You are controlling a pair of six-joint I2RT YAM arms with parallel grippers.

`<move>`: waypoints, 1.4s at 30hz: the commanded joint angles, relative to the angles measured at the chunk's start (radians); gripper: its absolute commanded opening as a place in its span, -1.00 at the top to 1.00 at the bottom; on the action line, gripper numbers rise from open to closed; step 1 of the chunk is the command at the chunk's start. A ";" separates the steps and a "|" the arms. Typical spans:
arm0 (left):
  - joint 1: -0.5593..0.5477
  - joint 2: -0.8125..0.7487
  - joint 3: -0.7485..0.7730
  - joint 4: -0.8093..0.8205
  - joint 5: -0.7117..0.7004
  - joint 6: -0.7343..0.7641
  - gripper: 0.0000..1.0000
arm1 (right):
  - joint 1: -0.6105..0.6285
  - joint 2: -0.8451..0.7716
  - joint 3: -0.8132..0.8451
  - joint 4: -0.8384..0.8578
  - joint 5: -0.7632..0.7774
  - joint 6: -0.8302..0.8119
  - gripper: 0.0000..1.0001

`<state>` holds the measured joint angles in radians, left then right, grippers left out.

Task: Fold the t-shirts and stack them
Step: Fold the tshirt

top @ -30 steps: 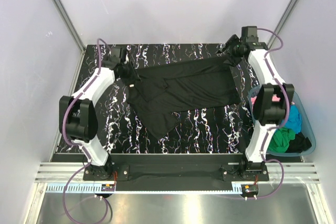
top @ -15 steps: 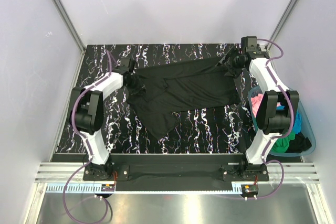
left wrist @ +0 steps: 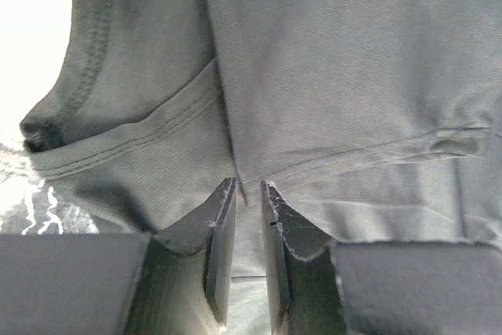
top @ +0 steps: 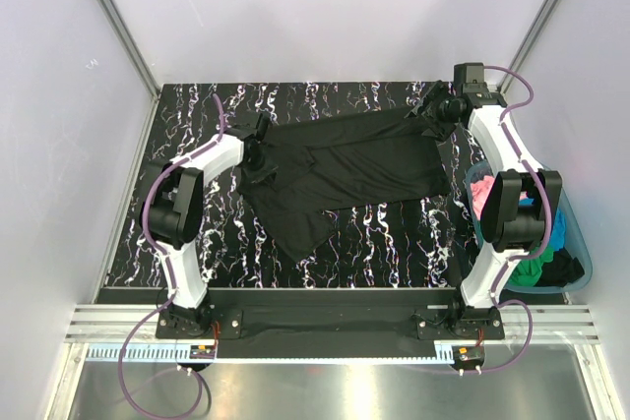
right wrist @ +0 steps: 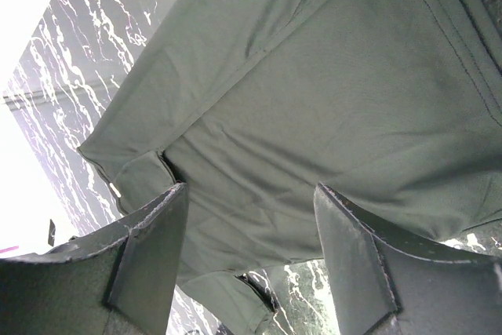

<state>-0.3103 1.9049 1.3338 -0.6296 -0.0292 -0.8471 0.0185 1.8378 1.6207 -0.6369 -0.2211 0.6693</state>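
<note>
**Top view.** One black t-shirt lies on the marbled table, partly spread and creased. Its long axis runs left to right, with the right end farther from the arm bases. One flap trails toward the near edge at lower left. Which end is the collar cannot be told here. One tub stands at the table's right side. It holds four shirts bunched together: one pink, one turquoise, one green, one black. The right arm partly hides them. The left gripper sits on the black shirt's left end and the right gripper at its far right corner.

**Left wrist view.** The left gripper has its jaws a narrow slit apart, with a seamed fold of the black t-shirt in the slit. Whether it is pinched cannot be told.

**Right wrist view.** The right gripper has its jaws spread wide and holds nothing. It is above the black t-shirt, with the table showing beyond.
</note>
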 commanded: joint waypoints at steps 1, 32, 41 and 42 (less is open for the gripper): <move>-0.006 0.013 0.034 -0.012 -0.052 -0.027 0.54 | 0.006 0.000 0.042 -0.003 0.017 -0.022 -0.45; -0.009 0.057 0.064 -0.009 -0.055 -0.020 0.86 | 0.008 0.020 0.085 -0.017 0.011 -0.022 -0.43; -0.009 0.045 0.105 -0.059 -0.066 -0.018 1.00 | 0.006 0.015 0.082 -0.015 0.012 -0.019 -0.43; -0.009 0.042 0.113 -0.065 -0.072 -0.018 1.00 | 0.006 0.012 0.081 -0.015 0.012 -0.017 -0.43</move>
<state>-0.3138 1.9610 1.3937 -0.6720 -0.0612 -0.8654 0.0189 1.8534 1.6657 -0.6563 -0.2211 0.6590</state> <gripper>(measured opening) 0.009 0.720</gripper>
